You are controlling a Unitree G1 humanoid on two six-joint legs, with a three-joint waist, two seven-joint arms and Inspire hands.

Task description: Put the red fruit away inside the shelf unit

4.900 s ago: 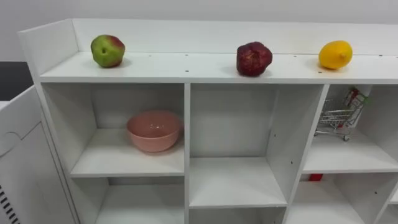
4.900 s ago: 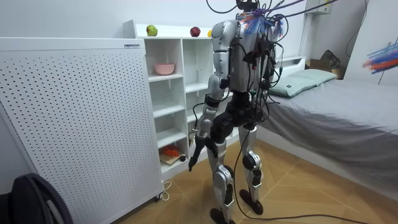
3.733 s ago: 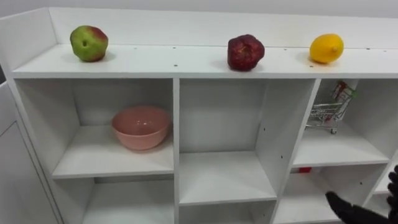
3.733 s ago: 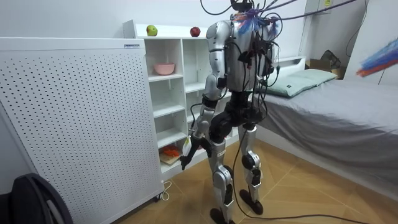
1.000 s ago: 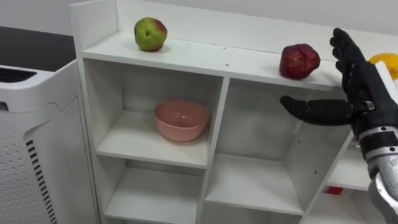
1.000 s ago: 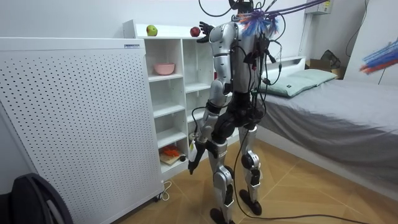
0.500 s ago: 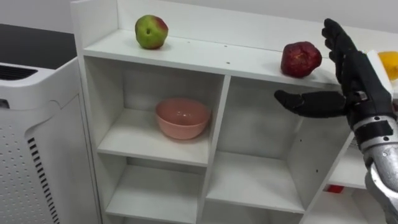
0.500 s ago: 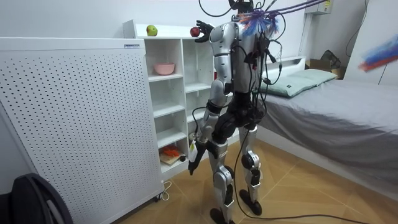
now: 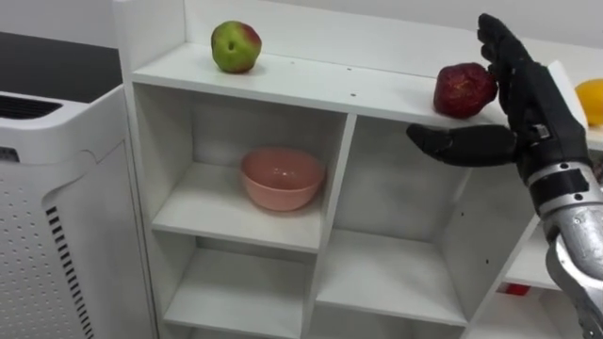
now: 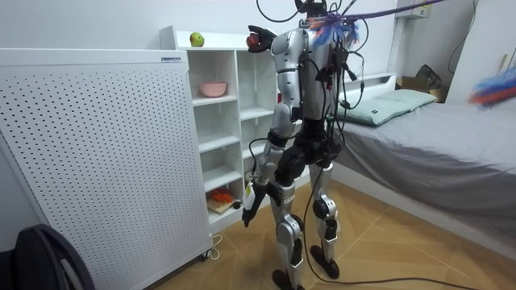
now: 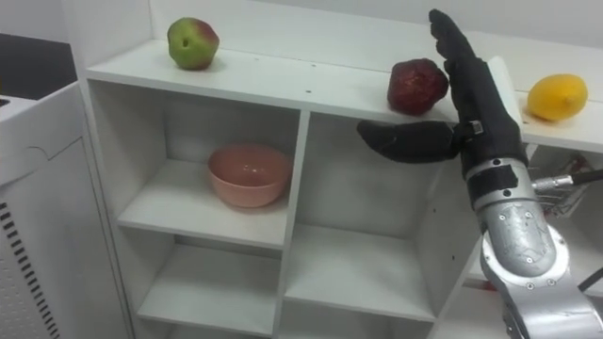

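Fruit sits untouched on the top board of the closet [image 9: 311, 87]: a green apple [image 9: 236, 46] toward its left end, a red fruit [image 9: 464, 90] over the middle column and a lemon [image 9: 589, 101] toward its right end. In the left eye view the right hand [image 9: 532, 118] is spread wide and grasps nothing. Its straight fingers stand just right of the red fruit and its thumb reaches out below the board's front edge, likely to bracket the fruit for a grasp. A pink bowl [image 9: 282, 178] waits empty in the closet's upper left compartment, a probable destination.

In the room view the robot stands facing the closet, right arm raised to its top. The left hand [image 10: 249, 211] hangs low and is open.

The right eye view does not settle whether the fingers touch the fruit. Half a second ago the hand was lower and farther from it.
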